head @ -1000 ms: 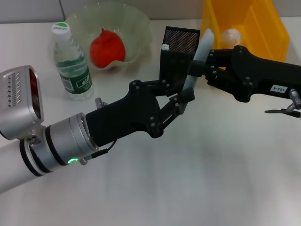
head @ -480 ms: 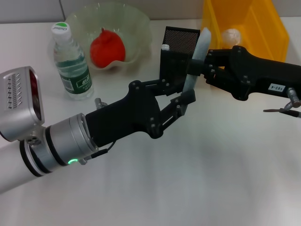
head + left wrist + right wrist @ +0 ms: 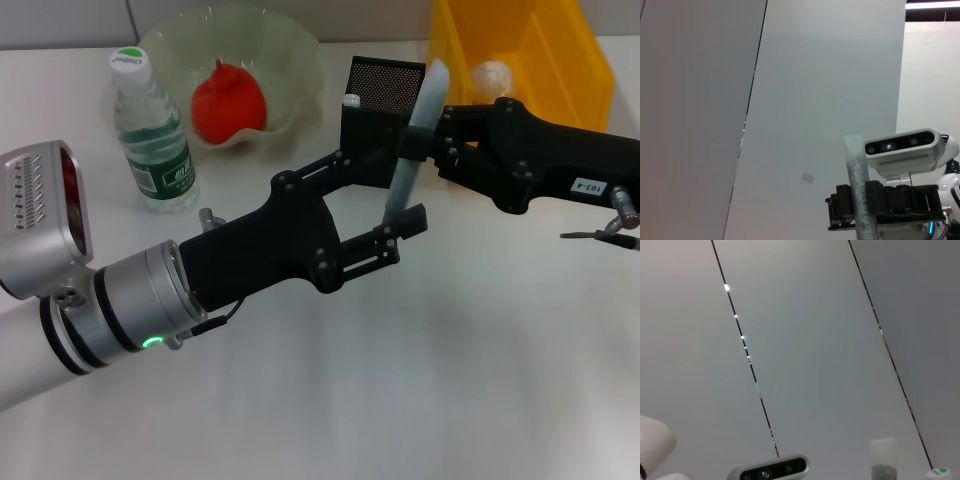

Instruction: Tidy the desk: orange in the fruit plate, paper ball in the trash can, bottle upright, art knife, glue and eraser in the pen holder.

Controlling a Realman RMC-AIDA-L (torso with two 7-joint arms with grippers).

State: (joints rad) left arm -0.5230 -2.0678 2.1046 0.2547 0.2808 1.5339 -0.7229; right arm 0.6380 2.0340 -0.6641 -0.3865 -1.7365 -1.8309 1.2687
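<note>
While orange (image 3: 228,100) sits in fruit plate (image 3: 290,50), right gripper (image 3: 425,135) jaws clamp art knife (image 3: 415,130); left gripper (image 3: 385,190) jaws wide.

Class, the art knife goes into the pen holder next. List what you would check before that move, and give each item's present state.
1. Right pincer shut on the art knife: ok.
2. Left pincer open: ok.
3. Knife inside the pen holder: not ok, it is held up beside it.
4. Knife clear of the left pincer's lower finger: cannot tell.
5. Bottle upright: ok.
6. Orange in the fruit plate, paper ball in the trash can: ok.
</note>
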